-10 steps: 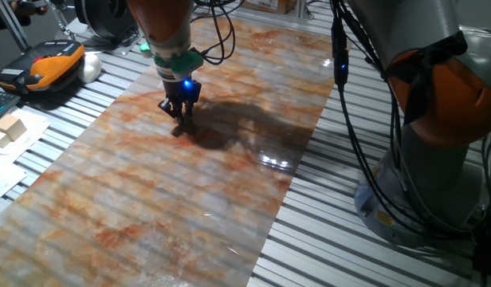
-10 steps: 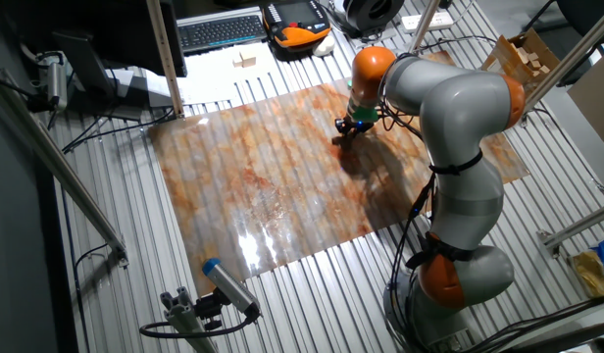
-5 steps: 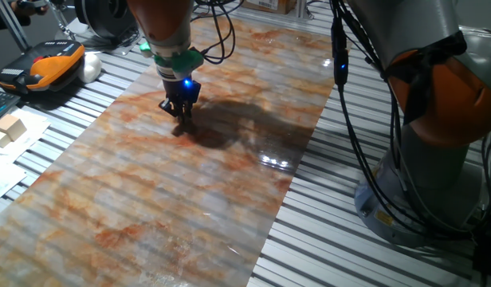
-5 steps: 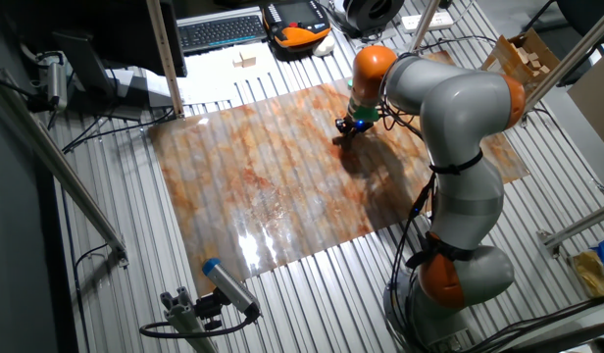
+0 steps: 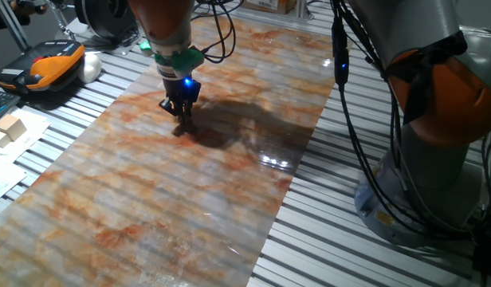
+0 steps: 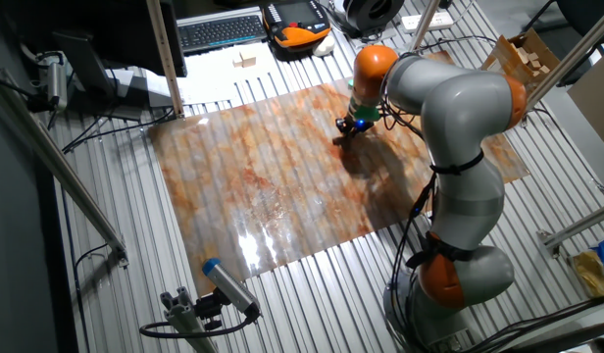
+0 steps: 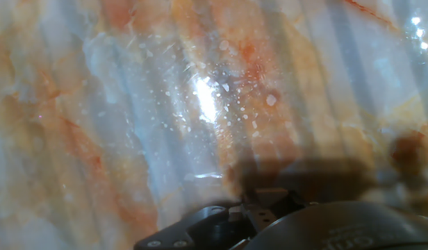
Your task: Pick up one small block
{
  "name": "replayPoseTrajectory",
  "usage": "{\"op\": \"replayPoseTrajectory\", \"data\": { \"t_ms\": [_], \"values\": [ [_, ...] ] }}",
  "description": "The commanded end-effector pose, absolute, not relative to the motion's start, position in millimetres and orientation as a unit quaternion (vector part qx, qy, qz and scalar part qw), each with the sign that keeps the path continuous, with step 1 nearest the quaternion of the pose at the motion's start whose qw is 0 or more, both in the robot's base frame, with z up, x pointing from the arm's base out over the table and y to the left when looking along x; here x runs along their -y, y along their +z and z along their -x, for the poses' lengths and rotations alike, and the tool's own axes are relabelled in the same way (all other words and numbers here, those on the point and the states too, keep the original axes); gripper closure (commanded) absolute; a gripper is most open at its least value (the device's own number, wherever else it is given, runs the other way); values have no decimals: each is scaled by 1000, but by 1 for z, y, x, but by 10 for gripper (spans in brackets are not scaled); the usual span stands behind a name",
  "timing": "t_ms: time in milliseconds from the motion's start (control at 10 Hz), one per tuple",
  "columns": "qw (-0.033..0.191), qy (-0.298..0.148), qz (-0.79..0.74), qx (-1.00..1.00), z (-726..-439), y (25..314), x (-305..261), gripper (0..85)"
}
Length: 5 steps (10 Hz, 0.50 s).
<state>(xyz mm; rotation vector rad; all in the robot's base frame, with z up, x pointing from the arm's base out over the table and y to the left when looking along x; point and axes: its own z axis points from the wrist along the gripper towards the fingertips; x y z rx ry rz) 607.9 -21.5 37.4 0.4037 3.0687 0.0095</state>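
My gripper (image 5: 180, 126) hangs low over the marbled orange mat (image 5: 150, 199), near its far left part, fingertips almost at the surface. The fingers are drawn close together. In the other fixed view the gripper (image 6: 343, 130) is at the mat's far right part. In the hand view the dark fingertips (image 7: 266, 200) meet at the bottom edge, and a tiny pale bit, the small block (image 7: 235, 210), shows between them. The block is too small to make out in either fixed view.
Larger pale wooden blocks (image 5: 8, 127) lie on white paper at the left edge. An orange and black handset (image 5: 50, 64) and a keyboard (image 6: 219, 31) lie beyond the mat. The arm's base (image 5: 421, 183) stands at the right. A box of blocks (image 6: 526, 59) sits at the far right.
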Motion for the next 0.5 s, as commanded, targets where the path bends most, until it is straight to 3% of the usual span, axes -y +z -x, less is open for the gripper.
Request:
{"op": "replayPoseTrajectory", "data": {
  "t_ms": [0, 400],
  "values": [
    [21, 3, -132, -991, -607, 44, 20, 850],
    [21, 8, -127, -992, -601, 69, 14, 850]
  ]
}}
